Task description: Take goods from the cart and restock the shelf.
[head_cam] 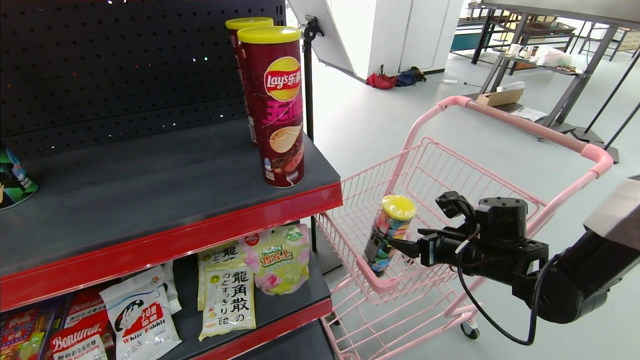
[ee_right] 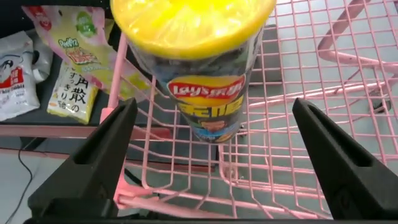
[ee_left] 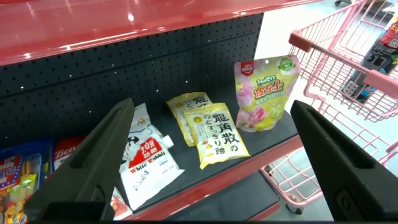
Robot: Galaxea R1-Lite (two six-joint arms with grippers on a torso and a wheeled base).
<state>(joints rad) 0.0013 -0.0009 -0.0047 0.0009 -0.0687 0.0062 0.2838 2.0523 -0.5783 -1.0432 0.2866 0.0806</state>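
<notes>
While fingers (ee_right: 93, 162) gape, can (ee_right: 205, 74) between, seemingly untouched.

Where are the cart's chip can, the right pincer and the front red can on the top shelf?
chip can (head_cam: 382, 234), head view, on its side wall.
right pincer (ee_right: 214, 109), right wrist view, midway between its fingertips.
front red can (head_cam: 278, 115), head view, on its label.

Matte black right arm (head_cam: 565, 285), pale grey upper link (head_cam: 615, 205), looping black cable (head_cam: 525, 343), black wedge-fingered end effector (head_cam: 416, 222)
</notes>
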